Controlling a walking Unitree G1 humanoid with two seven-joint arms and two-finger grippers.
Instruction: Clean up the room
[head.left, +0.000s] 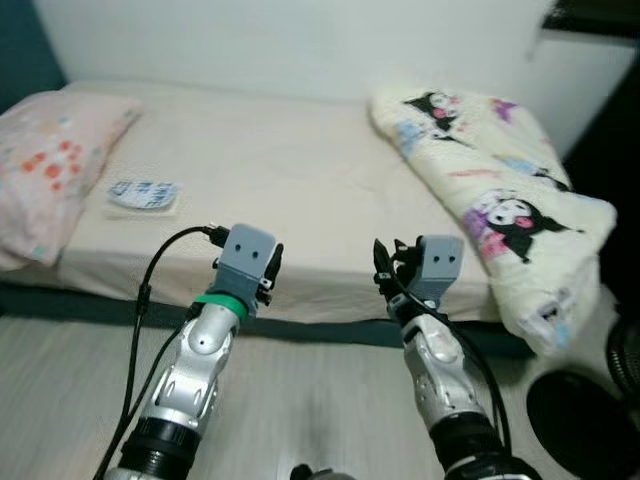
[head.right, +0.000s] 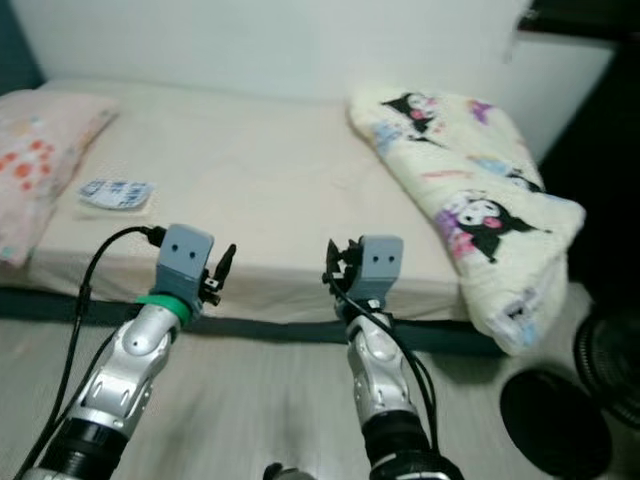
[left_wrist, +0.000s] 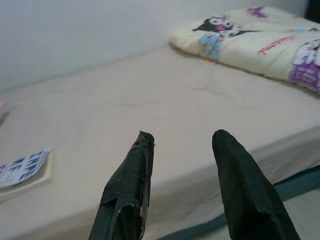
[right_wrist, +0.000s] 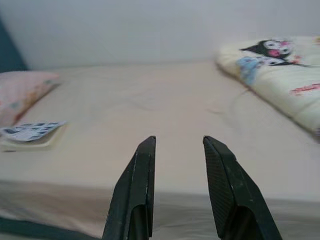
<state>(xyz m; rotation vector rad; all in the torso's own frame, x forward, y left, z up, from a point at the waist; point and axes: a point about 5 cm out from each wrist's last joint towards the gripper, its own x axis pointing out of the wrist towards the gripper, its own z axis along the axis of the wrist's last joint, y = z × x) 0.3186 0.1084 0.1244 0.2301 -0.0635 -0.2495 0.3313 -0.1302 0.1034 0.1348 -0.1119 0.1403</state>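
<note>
A big bed with a plain cream sheet, against a white wall, across the room ahead. A folded blanket with cartoon pictures, lying on the right side of the bed, one end hanging over the edge toward the floor. A pink pillow with orange flowers at the left end of the bed. Near the pillow, a small flat packet with blue print, lying on the sheet, well apart from the blanket. Pale wood floor in front of the bed. A round black thing on the floor at the right, too dark to tell what. Two silver arms held up over the floor, just before the bed edge. Left gripper pointing at the bed, two black fingers apart with a wide gap, holding nothing, with the packet off to one side and the blanket far ahead. Right gripper also pointing at the bed, fingers apart, gap a bit narrower, holding nothing. A black cable looping down from the left wrist.
</note>
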